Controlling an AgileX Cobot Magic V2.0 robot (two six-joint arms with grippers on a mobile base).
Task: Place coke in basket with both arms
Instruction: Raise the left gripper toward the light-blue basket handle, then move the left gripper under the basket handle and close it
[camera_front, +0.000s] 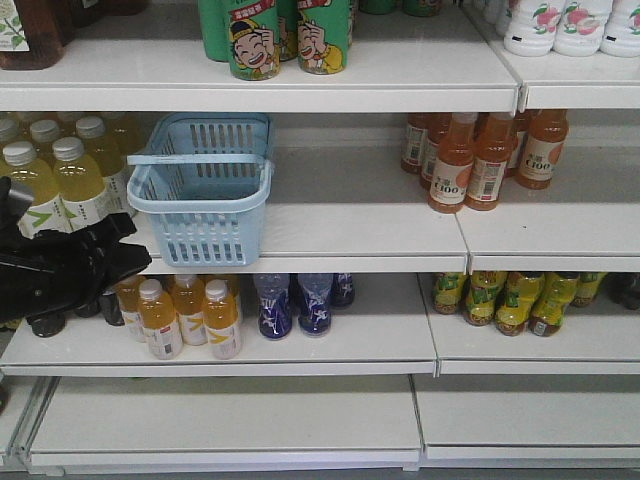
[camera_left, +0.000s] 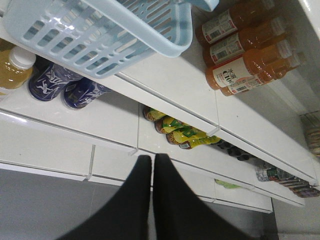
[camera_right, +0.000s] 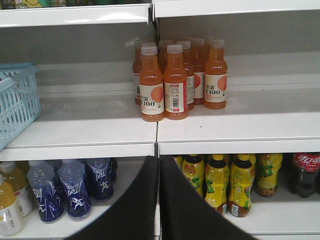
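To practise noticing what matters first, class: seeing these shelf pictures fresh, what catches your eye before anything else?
The light blue basket stands out most, sitting empty on the middle shelf toward the left. On the same shelf to its right stands a tight cluster of orange C100 bottles. A black robot arm juts in from the left edge, just below the basket.

White shelves (camera_front: 360, 220) carry drinks. On the middle shelf a group of orange C100 bottles (camera_front: 452, 165) stands upright and close together; at the far left are pale yellow bottles (camera_front: 75, 180). Below, orange-yellow bottles with white caps (camera_front: 160, 320) stand just beside dark blue bottles (camera_front: 275, 310), and yellow-green bottles (camera_front: 515, 300) further right. Green cans with a cartoon face (camera_front: 250, 40) and white bottles (camera_front: 580, 25) are on the top shelf.
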